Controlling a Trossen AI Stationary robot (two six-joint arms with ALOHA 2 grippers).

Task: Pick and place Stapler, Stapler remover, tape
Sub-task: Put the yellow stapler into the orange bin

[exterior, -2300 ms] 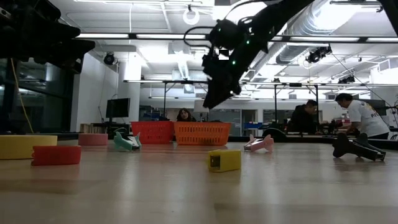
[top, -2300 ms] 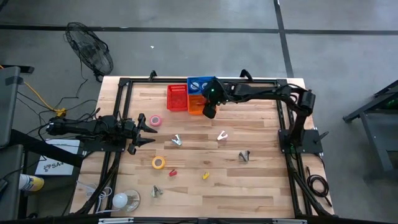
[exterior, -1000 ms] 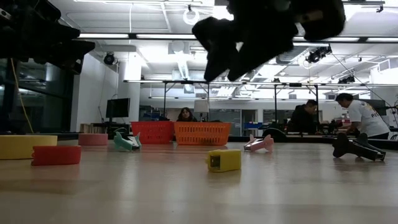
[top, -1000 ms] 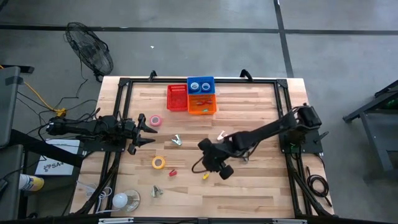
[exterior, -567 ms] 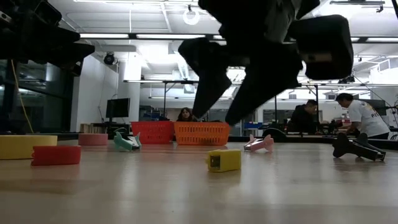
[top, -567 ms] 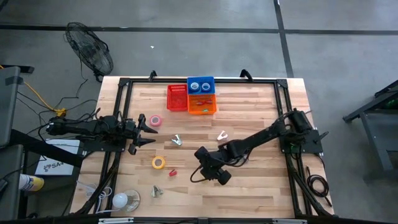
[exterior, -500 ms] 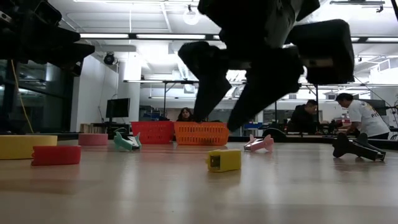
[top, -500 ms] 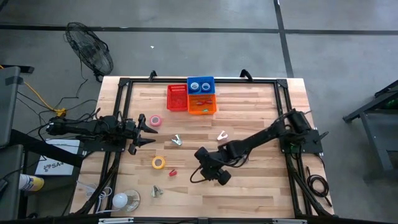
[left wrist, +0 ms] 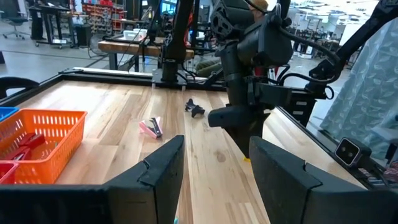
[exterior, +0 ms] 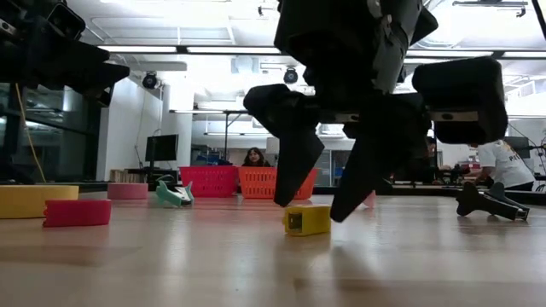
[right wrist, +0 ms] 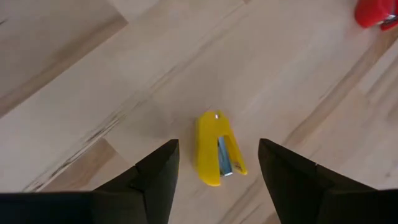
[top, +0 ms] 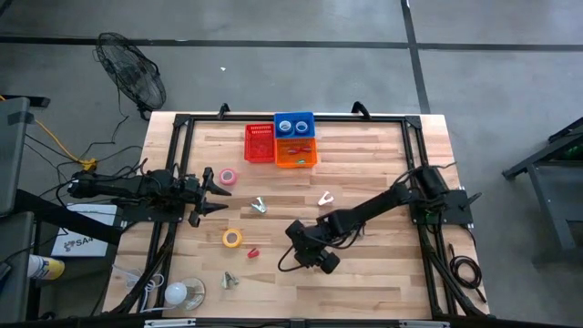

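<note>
A small glossy yellow stapler (right wrist: 219, 149), wedge-shaped with a metal strip, lies on the pale planked wooden table (top: 383, 273) toward 6 o'clock. The right gripper (right wrist: 217, 163) hangs over it, jaws released either side. The left gripper (top: 217, 191) waits at 9 o'clock, jaws parted and holding nothing.

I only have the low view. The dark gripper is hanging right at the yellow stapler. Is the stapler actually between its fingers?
Observer: Yes. The right wrist view shows the yellow stapler lying flat on the table between the open fingers of the right gripper, touching neither.
Operator: How is it turned?
Observer: Its length runs along the fingers, so closing would likely pinch its long sides.
Operator: Where is the other arm?
Observer: From above, the left gripper waits open at the table's left edge, beside the pink tape roll.
</note>
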